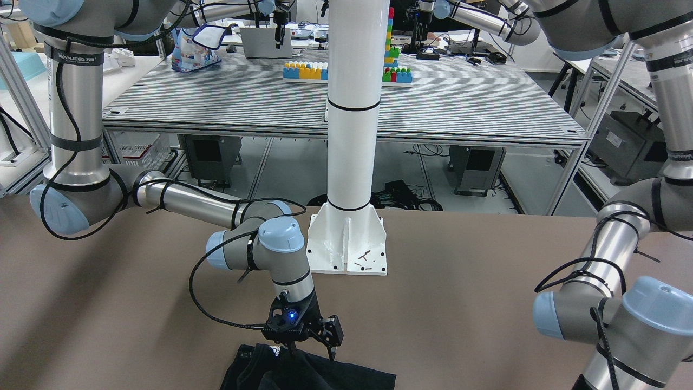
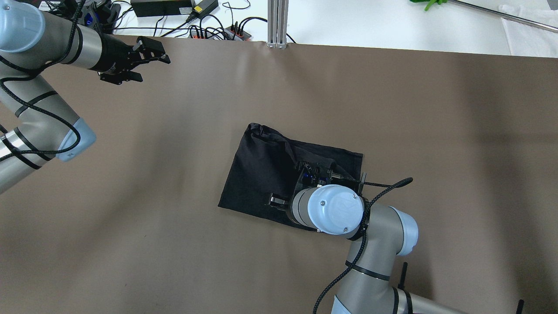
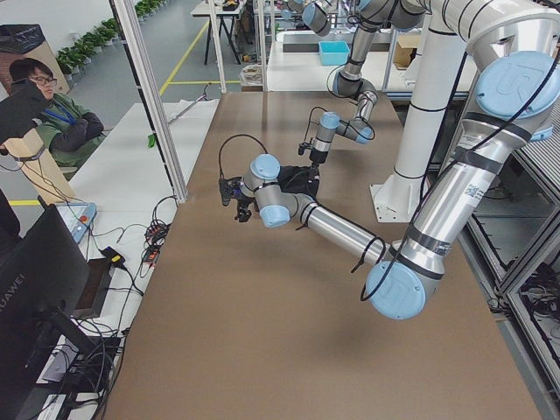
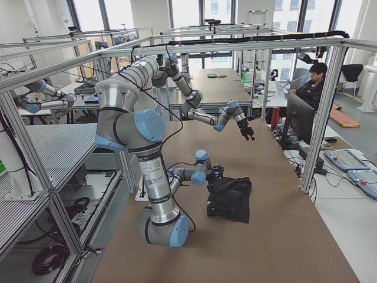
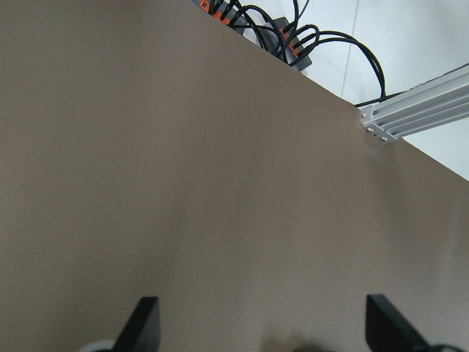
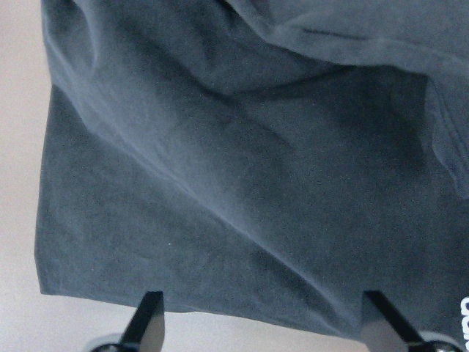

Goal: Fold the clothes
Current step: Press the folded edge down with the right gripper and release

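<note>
Apparently a fold is half made: the shirt (image 2: pixel 261 174) lies on the brown desk (image 2: pixel 392 109), out in front of the white post (image 1: pixel 352 135), as a rough four-sided bundle. The right pincer (image 1: pixel 312 351) hangs spread just over the shirt's post-side edge, gripping nothing. Next it would likely need to drop onto that straight edge, pinch it, and carry it over without dragging the layers beneath. The left pincer (image 2: pixel 152 67), also spread and empty, is well away from the post, near the desk's far long edge. The cloth is matte black, with a raised crease, one bunched corner and a small white logo (image 1: pixel 275 352).
</note>
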`<state>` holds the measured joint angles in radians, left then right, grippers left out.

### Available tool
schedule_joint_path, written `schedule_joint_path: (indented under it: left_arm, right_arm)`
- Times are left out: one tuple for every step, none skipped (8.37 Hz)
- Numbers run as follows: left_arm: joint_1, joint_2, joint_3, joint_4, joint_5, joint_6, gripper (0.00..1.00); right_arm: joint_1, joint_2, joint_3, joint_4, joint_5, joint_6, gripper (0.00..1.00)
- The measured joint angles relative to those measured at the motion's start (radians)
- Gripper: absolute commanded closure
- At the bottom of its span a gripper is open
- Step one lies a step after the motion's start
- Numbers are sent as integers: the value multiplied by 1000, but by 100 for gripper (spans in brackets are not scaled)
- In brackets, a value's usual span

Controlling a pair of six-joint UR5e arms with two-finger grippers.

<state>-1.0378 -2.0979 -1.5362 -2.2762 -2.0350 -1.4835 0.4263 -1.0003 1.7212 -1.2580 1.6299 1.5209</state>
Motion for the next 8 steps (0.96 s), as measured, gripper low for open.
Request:
schedule_joint_path:
  left_arm:
    - [1,-1,3,0,1,0,0]
    - [2,-5,7,0,2,0,0]
    - [5,-8,11,0,4,0,0]
    - [8,-11,20,0,6,1,0]
    - [10,-14,26,0,8,1,0]
    - [12,-18,31,0,9,1,0]
    - [14,-24,35,0,10,0,0]
    - [15,-34,44,0,10,0,0]
  right_arm:
    - [3,10,-31,2,-20,-14,5]
    - [12,20,-63,6,-46,-37,5]
    - [35,26,-84,10,-60,-70,5]
    - [61,29,-104,14,-65,-93,5]
    - [87,30,-134,30,-67,-107,5]
    - [113,34,-174,66,-68,-115,6]
    - [143,52,-228,97,-68,-124,6]
    - [176,75,-287,116,-68,-147,6]
